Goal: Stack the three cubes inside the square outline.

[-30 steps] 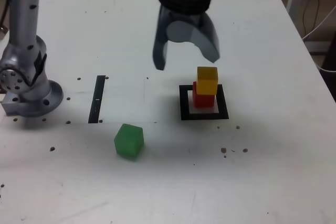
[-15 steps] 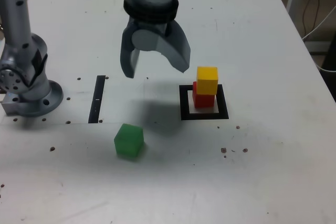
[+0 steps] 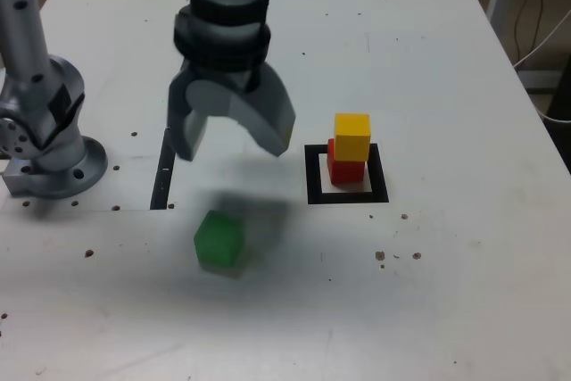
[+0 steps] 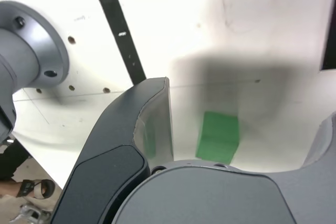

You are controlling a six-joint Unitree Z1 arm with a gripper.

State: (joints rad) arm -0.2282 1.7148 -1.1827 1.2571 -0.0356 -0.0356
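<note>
In the exterior view a yellow cube [image 3: 352,136] sits on a red cube [image 3: 343,168], slightly askew, inside the black square outline [image 3: 312,176]. The green cube [image 3: 219,239] lies alone on the table, nearer the front and to the exterior view's left of the outline. My gripper [image 3: 234,140] hangs open above and just behind the green cube, with nothing between its fingers. The wrist view shows the green cube [image 4: 219,136] below, between the spread fingers [image 4: 131,135], inside the gripper's shadow.
The arm's grey base [image 3: 45,144] stands at the exterior view's left. A straight narrow black strip [image 3: 167,169] is marked on the white table [image 3: 419,310] between the base and the outline. Small holes and dark specks dot the surface.
My gripper has moved from above the red and yellow stack toward the exterior view's left and lower, ending over the green cube. The cubes have not moved.
</note>
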